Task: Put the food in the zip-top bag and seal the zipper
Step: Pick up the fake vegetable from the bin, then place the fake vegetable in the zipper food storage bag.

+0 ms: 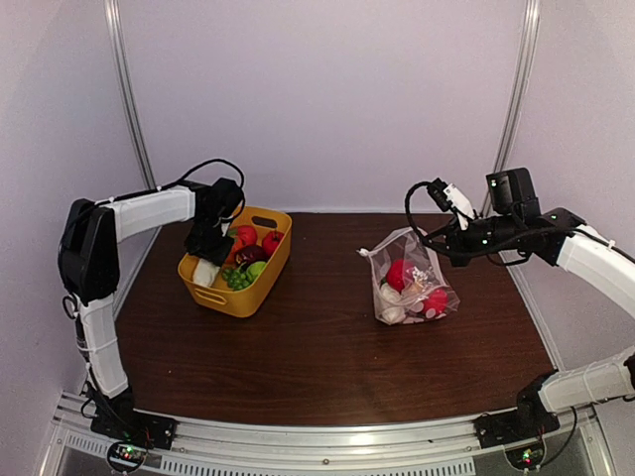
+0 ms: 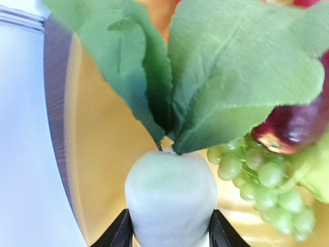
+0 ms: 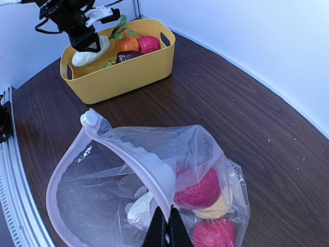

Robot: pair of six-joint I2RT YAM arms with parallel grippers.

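Left wrist view: my left claw (image 2: 169,234) is clamped on the white radish (image 2: 169,193), one finger against each flank, down in the yellow tub (image 2: 97,149) toward the bench's back-left corner. The radish's long axis runs straight away from the claw, with the leaves at the far end. The bag (image 1: 412,283) lies off to my right, near the bench's right edge and well apart from the tub. My right claw (image 3: 167,231) pinches its zipper (image 3: 131,152), holding the mouth raised and open. The mouth seems to face the tub, though the clear plastic makes that hard to judge. Red and white pieces already sit inside.
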